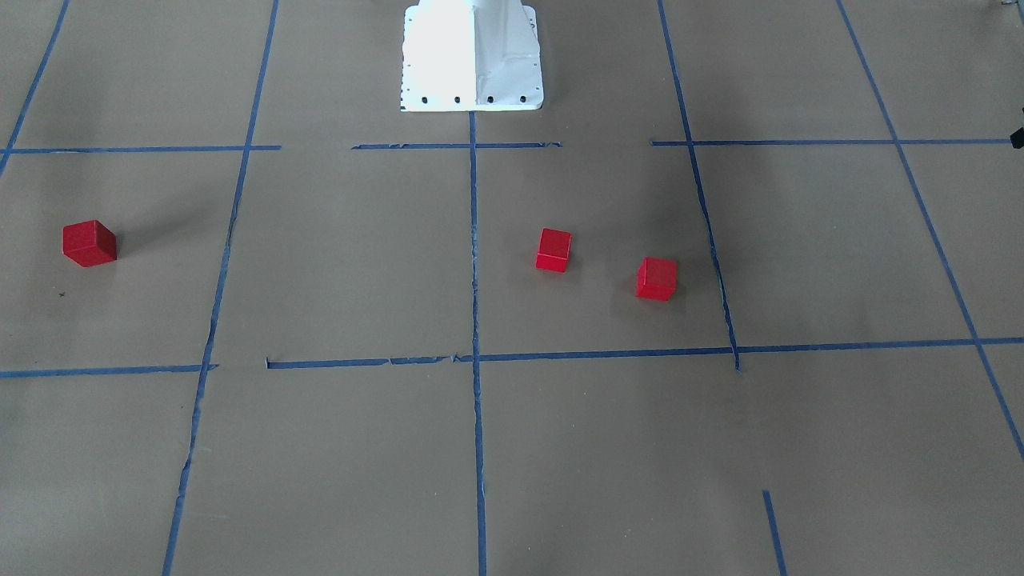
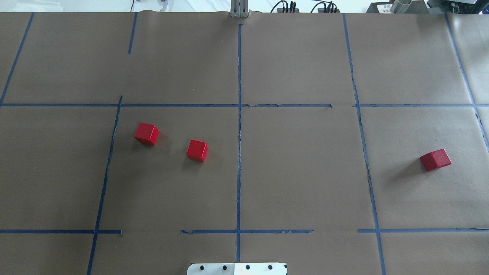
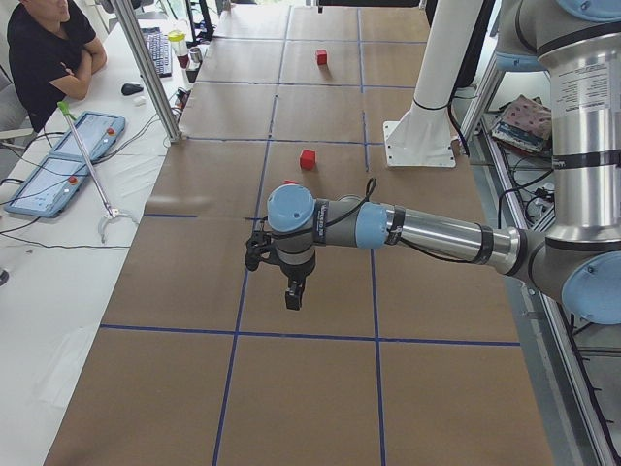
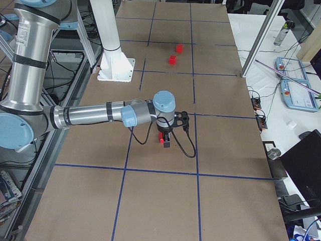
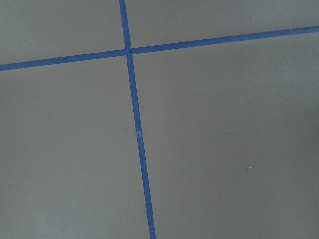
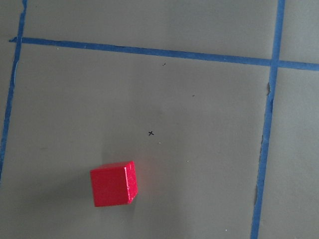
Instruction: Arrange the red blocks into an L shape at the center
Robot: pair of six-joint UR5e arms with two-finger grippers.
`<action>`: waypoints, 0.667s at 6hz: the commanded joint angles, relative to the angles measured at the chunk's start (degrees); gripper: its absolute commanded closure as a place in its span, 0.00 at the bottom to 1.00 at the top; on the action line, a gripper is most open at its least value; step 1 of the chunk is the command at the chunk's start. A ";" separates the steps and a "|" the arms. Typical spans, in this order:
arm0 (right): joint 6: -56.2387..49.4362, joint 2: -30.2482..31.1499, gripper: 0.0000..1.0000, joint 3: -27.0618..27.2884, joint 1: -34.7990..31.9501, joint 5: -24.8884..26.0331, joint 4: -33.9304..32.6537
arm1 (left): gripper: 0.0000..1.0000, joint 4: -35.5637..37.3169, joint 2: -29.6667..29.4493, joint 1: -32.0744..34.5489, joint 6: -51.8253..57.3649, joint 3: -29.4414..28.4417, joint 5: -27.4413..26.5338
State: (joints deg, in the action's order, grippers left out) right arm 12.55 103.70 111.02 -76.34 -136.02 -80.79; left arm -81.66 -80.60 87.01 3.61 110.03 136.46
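Note:
Three red blocks lie apart on the brown paper. Two sit left of the middle in the overhead view, one [image 2: 146,133] and another [image 2: 197,150]. The third [image 2: 435,159] lies far right. The center [image 2: 238,164] on the long blue tape line is bare. No arm shows in the overhead view, and only a gripper's tip in the front view. My left gripper [image 3: 293,291] hangs over the paper, near and large in the exterior left view. My right gripper [image 4: 165,140] hangs just by the far-right block [image 4: 161,141], which also shows in the right wrist view [image 6: 113,183]. I cannot tell whether either gripper is open or shut.
The white robot base plate [image 2: 237,269] sits at the near edge on the centre line. A metal post [image 3: 155,78] stands at the table's far edge. Beyond it are a side table with tablets [image 3: 68,155] and a seated operator [image 3: 49,49].

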 commanded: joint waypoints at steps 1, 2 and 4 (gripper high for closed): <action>1.86 -0.60 0.00 -0.10 8.19 3.30 0.80 | 0.00 -0.08 0.10 0.00 0.00 0.62 0.03; 3.35 -1.04 0.00 -0.02 10.48 3.57 0.98 | 0.00 0.01 0.18 0.00 0.00 0.62 0.03; 3.97 -1.31 0.00 -0.19 13.05 5.67 3.35 | 0.00 0.01 0.18 0.00 0.00 0.62 0.12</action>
State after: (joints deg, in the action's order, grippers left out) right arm 16.09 102.50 110.88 -64.65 -131.50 -78.16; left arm -81.66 -80.43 87.01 3.60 110.63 136.56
